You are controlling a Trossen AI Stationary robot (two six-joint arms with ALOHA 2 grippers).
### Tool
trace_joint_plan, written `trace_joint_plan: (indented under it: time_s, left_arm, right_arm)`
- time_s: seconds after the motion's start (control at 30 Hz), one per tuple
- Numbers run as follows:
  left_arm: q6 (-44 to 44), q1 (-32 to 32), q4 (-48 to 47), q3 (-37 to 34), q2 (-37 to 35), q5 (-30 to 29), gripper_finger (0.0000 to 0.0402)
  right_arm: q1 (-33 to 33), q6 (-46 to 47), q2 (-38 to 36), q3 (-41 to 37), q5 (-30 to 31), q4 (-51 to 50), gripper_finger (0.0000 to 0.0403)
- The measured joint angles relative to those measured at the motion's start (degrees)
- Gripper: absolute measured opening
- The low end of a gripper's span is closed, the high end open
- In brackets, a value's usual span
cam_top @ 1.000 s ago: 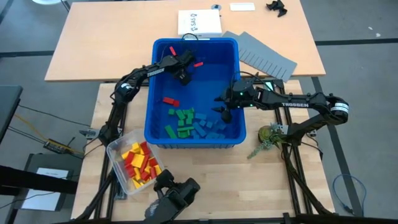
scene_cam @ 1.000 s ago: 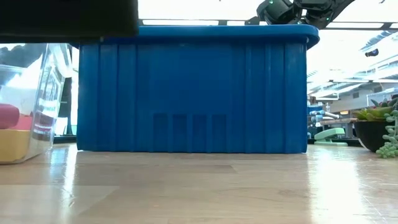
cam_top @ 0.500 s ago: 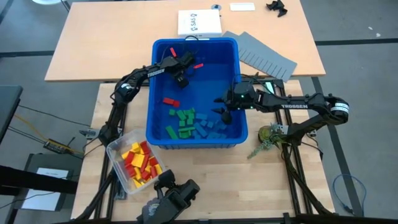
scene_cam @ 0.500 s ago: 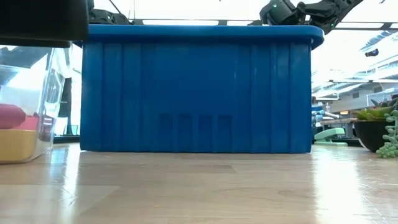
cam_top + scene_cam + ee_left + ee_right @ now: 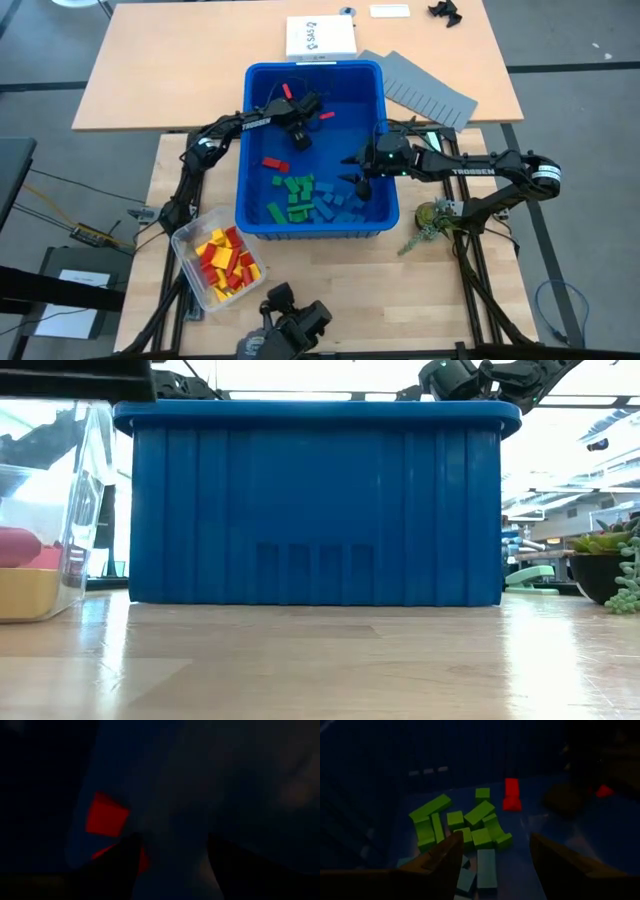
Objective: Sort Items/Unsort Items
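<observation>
Two dark robot hands work inside a large blue bin [image 5: 243, 150] on a light wooden desk [image 5: 330, 270]. Left hand [image 5: 300, 135] hangs over the far part of the bin, its fingers spread apart and holding nothing; in its wrist view a red block [image 5: 106, 815] lies on the blue floor just ahead of the fingertips. Right hand [image 5: 358, 180] reaches in from the bin's right wall toward the near right part, fingers likewise apart and empty, poised well above the blue blocks [image 5: 338, 205]. Immediately left of those lies a heap of green blocks [image 5: 295, 195], which the right wrist view shows loosely jumbled, some touching, with pale blue ones nearer the fingers. Two red blocks lie touching on the bin floor just beyond the green heap, and further red pieces [image 5: 285, 91] lie scattered near the far wall around the left hand. Outside the bin, at the desk's near left corner, a clear container [image 5: 190, 240] holds red and yellow blocks [image 5: 225, 262]. Grey slotted sheets [image 5: 425, 90] lie beyond the bin's far right corner, and a small potted plant [image 5: 430, 218] sits to the bin's right.
</observation>
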Motion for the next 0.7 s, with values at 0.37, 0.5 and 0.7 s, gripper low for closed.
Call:
trace_joint_plan:
  time_s: [0.37, 0.5, 0.7]
  left_arm:
    - [-13.24, 3.16, -3.02, 1.08, -0.07, -5.58, 0.0239]
    - [-15.51, 4.57, -2.71, 0.04, -0.07, -5.14, 0.0239]
    - [-15.07, 4.6, -0.67, -0.38, -0.15, 1.97, 0.0239]
  right_arm:
    - [0.13, 2.1, 0.0, 0.0, 0.0, 0.79, 0.0229]
    - [0.24, 4.11, 0.0, 0.02, 0.0, 0.86, 0.0229]
    - [0.26, 4.48, 0.0, 0.02, 0.0, 1.02, 0.0229]
